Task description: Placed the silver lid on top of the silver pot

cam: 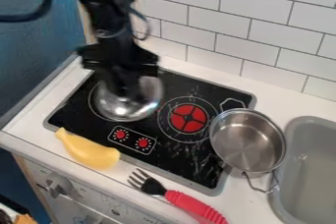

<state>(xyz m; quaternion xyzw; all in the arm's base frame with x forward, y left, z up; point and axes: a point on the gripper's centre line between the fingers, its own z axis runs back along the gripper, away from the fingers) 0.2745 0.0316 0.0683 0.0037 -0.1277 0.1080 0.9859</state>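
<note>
We judge the silver lid [125,110] to be light and stiff, but slippery on its smooth dome; best is to take hold at its centre, where a knob should be. It looks round, shiny, with bright reflections. It is near the tabletop's [29,122] left edge, over the stove [69,110], below the pincer [128,89]. Whether the pincer is wide or narrow, we cannot tell. The silver pot [246,138] is at the stove's right edge.

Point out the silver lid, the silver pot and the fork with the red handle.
Silver lid [125,110], camera view: on its shiny dome.
Silver pot [249,142], camera view: on its inside bottom.
Fork [190,205], camera view: on its red handle.
</note>
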